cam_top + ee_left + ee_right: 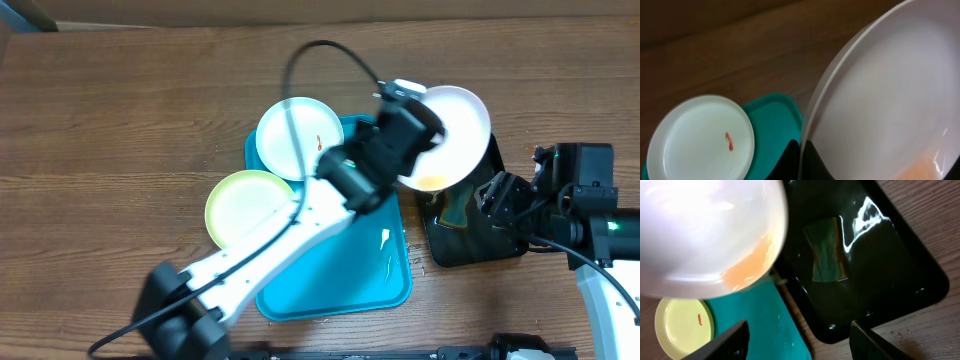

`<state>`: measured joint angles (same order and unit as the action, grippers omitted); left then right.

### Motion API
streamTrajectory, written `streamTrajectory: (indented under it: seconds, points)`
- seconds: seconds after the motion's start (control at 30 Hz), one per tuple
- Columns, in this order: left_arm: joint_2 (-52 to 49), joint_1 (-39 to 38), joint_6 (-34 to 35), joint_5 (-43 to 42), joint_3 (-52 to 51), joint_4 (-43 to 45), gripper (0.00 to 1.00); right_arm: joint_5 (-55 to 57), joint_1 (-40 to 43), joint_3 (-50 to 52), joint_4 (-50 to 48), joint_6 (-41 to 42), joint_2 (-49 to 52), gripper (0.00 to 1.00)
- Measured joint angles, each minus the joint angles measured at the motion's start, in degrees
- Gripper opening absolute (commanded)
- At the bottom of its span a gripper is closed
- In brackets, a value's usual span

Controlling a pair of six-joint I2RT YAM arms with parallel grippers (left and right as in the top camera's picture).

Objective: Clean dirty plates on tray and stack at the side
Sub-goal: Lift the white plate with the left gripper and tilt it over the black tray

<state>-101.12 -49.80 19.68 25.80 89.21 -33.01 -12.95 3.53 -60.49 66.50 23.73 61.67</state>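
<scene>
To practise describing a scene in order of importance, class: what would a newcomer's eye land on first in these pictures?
First, the white plate, held tilted in the air by the left gripper at its rim, with an orange puddle pooled at its low edge. Next come the second white plate and the yellow-green plate by the turquoise tray, then the sponge in the wet black tray.
</scene>
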Motion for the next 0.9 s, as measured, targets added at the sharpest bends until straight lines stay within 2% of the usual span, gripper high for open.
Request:
streamTrajectory:
  seconds: [0.33, 0.63, 0.9]
  points:
    - [-5.57, -7.63, -9.27, 20.22, -0.02, 5.01, 0.04, 0.07, 0.13, 0.00, 0.85, 0.02, 0.00, 0.66]
    - [-5.57, -9.60, -16.74, 29.31, -0.02, 11.23, 0.04, 0.07, 0.13, 0.00, 1.66, 0.00, 0.00, 0.66]
    - [-5.57, -9.92, -20.61, 31.47, -0.02, 13.77, 0.04, 0.07, 0.13, 0.00, 1.75, -0.39, 0.00, 0.66]
